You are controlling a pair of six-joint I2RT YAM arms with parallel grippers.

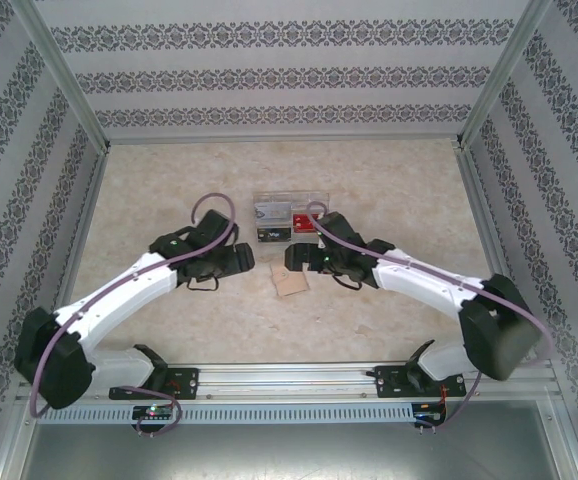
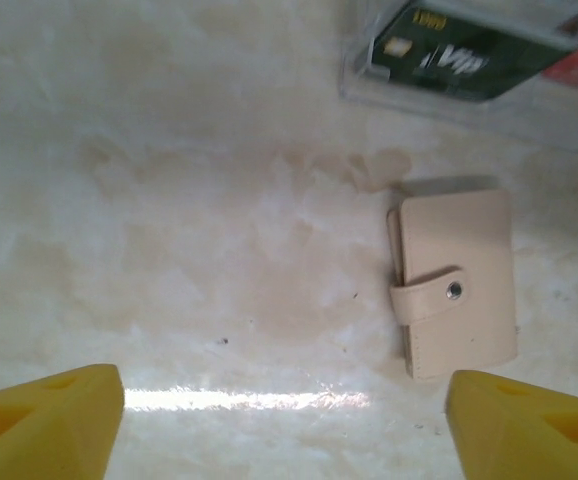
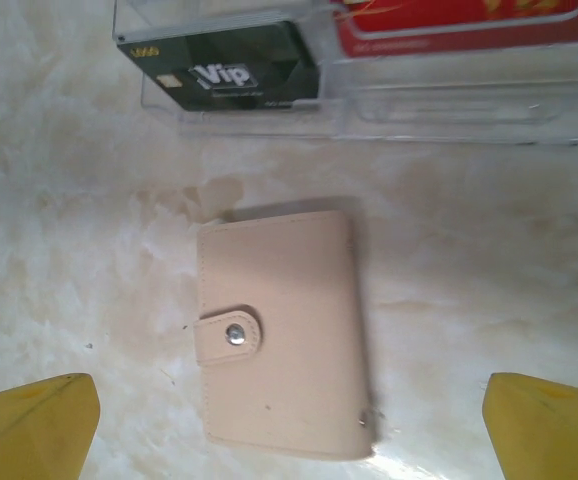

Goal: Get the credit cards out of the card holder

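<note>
Bare counter (image 3: 59, 200) around the card holder (image 3: 279, 335), plenty of room to come in; only the clear tray (image 3: 449, 105) sits close behind it.

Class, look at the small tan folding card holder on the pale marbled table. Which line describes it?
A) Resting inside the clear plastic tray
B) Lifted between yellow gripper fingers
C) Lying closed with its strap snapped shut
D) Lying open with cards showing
C: the tan card holder lies flat on the table, folded shut, with its strap fastened across the edge.
</note>
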